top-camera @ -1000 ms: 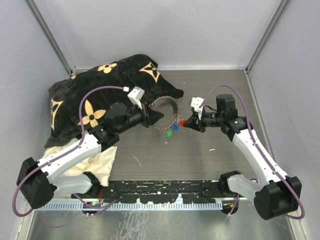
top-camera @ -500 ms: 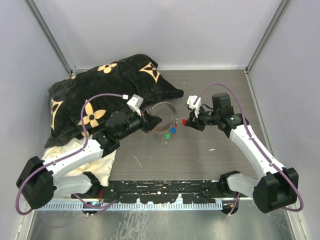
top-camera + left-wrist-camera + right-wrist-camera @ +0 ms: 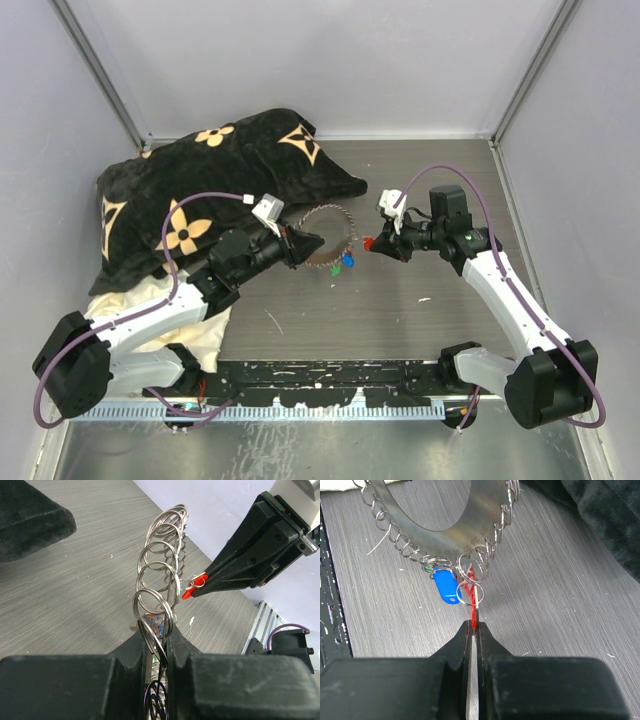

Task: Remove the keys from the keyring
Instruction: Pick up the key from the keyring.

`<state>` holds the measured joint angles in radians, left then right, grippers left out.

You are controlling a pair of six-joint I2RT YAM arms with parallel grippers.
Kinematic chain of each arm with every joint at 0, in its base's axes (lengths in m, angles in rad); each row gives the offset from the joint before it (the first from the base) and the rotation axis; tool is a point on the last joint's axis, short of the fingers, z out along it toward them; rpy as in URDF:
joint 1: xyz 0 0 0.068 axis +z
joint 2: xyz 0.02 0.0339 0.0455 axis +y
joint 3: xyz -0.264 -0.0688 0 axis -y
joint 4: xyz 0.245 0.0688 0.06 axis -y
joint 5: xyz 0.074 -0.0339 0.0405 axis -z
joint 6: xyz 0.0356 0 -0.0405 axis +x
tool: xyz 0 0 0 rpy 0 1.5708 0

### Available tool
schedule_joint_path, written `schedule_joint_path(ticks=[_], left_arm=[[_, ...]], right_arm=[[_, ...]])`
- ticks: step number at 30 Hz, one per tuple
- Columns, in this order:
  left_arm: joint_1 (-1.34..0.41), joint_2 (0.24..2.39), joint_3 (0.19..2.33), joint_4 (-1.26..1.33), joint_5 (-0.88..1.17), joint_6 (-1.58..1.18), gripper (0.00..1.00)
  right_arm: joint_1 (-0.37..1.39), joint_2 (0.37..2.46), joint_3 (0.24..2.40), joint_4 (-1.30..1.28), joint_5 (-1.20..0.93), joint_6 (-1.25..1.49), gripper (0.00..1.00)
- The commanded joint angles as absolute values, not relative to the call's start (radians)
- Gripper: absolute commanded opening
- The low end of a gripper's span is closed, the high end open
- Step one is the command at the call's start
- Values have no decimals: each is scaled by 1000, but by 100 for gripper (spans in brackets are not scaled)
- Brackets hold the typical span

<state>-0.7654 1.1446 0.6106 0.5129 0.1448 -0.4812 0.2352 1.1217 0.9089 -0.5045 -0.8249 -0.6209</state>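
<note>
The keyring [image 3: 330, 212], a silvery loop edged with small wire rings, is held off the table between the two grippers. My left gripper [image 3: 312, 243] is shut on its left edge; the left wrist view shows the rings [image 3: 159, 565] running away from the jaws of this gripper [image 3: 162, 645]. My right gripper [image 3: 376, 245] is shut on the red key [image 3: 367, 243]. In the right wrist view the red key [image 3: 474, 607] hangs from a small ring on the keyring [image 3: 445, 527] just ahead of the right gripper [image 3: 475, 627]. A blue key [image 3: 445, 587] and a green key [image 3: 337, 267] hang beside it.
A black pillow with tan flower patterns [image 3: 200, 170] lies at the back left, touching the left arm. A cream cloth [image 3: 190, 325] lies under the left arm. A black rail [image 3: 320, 385] runs along the near edge. Grey walls enclose the table.
The keyring has tipped from face-on to flatter and sits slightly lower. My right gripper has stayed nearly in place with the red key. Both grips are unchanged.
</note>
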Motion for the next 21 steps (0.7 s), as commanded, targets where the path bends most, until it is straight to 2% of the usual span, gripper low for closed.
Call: schedule_joint_path(ticks=[1,9,15,21], left_arm=[[-753,1138,604,656,82,-465,0],[-753,1169,574,708,69,-493,2],[-752,1222,542,776,92,-528,15],[-752,1262,503,831,103,-540,32]], right_arm=[[225,1098,950,-514,-857,-648,1],[222,1099,966,-512,-841,-627,1],[221,1107,971,-514,-821,-624,1],[223,1123,980,-512,-749,-640,1]])
